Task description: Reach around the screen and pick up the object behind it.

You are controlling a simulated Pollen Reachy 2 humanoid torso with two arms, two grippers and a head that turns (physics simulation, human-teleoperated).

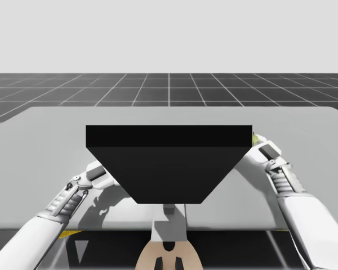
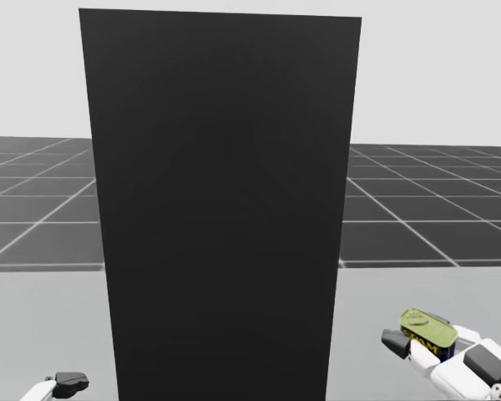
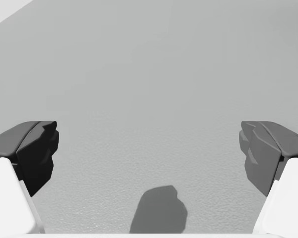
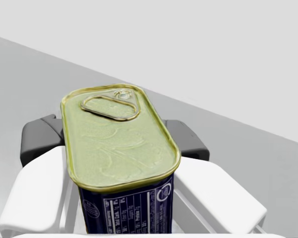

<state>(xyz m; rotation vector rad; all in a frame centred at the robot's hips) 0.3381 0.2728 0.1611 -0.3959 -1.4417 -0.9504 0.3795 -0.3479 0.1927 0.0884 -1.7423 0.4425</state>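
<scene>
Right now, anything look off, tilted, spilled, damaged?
Nothing stands out. The screen stands upright on the table. The right gripper is shut on the can beside the screen, lid intact, nothing spilled. The left gripper is open over bare table.

L tool (image 3: 149, 148) agape, R tool (image 4: 113, 139) w/ can (image 4: 120, 163)

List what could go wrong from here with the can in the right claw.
1. The blue rectangular can is held by the right claw close to the edge of the black screen in the high view; drawing it back could clip the screen.
2. The can looks tilted in the grip, so it might slip.
3. The open left claw is across the screen, unable to steady it.
</scene>
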